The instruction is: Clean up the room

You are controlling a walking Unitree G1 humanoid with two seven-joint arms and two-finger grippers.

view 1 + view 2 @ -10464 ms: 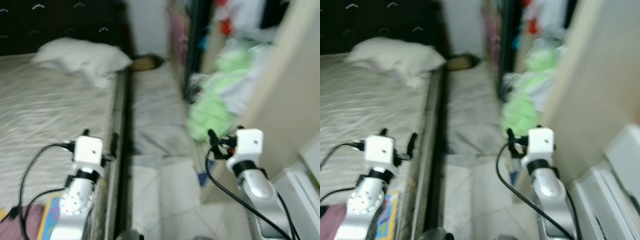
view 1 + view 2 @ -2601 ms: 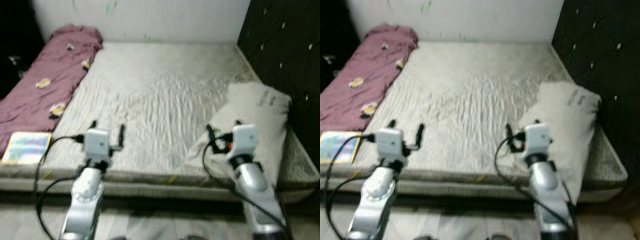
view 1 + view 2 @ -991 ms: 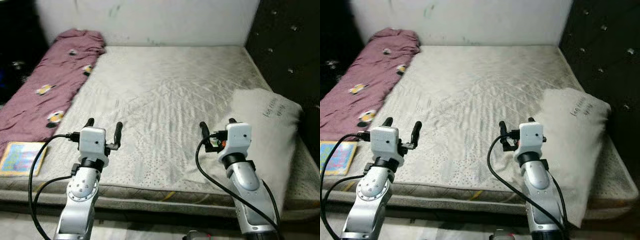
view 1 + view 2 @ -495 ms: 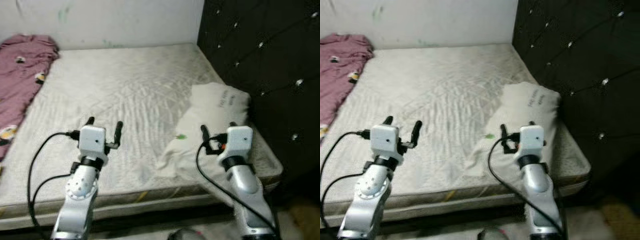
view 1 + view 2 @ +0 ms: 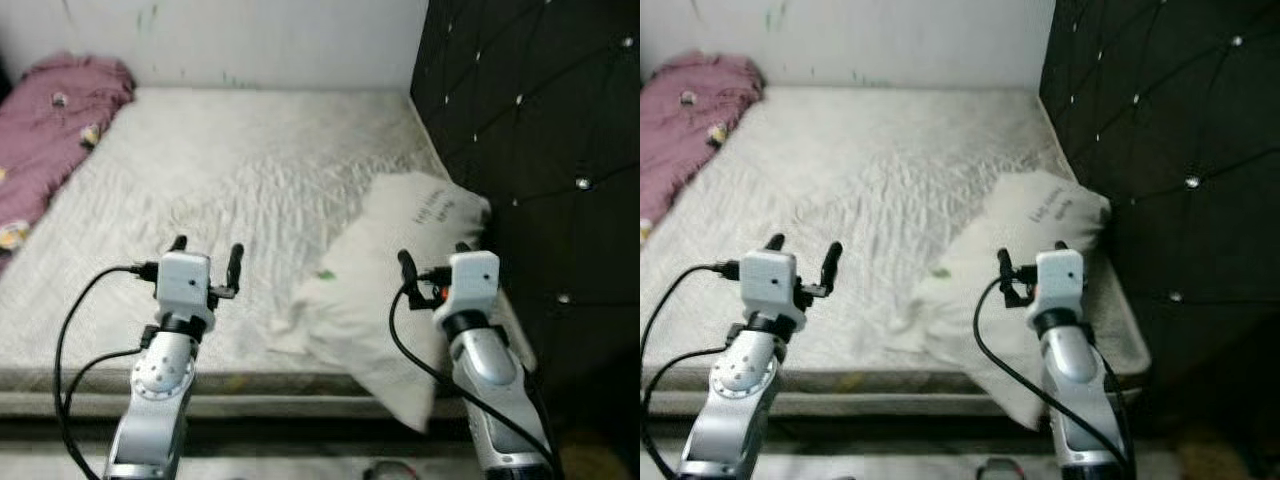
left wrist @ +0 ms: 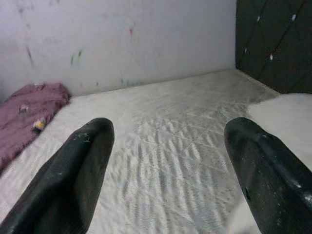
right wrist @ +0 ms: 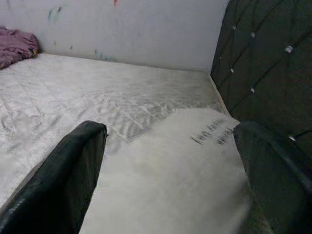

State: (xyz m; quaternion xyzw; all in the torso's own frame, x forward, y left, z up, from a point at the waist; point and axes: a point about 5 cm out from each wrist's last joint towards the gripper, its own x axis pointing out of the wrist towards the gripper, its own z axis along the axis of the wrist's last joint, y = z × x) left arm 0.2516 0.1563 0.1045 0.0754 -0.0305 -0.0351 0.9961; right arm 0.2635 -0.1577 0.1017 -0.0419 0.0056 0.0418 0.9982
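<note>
A white pillow [image 5: 400, 290] lies askew on the right side of the pale quilted mattress [image 5: 230, 170], its lower corner hanging over the bed's near edge. A maroon patterned blanket [image 5: 55, 110] is bunched at the far left of the bed. My left gripper [image 5: 207, 256] is open above the mattress's near edge, holding nothing. My right gripper [image 5: 432, 262] is open just above the pillow's near end, empty too. The pillow [image 7: 185, 165] lies right ahead between the spread fingers in the right wrist view.
A black tufted headboard [image 5: 530, 130] rises along the right side of the bed. A white wall [image 5: 240, 40] runs behind the bed. A strip of floor [image 5: 300, 460] shows below the bed's edge.
The camera has swung, so the bed and pillow shifted in view. The pillow now sits more central and overhangs the near edge. Both grippers stay open and empty.
</note>
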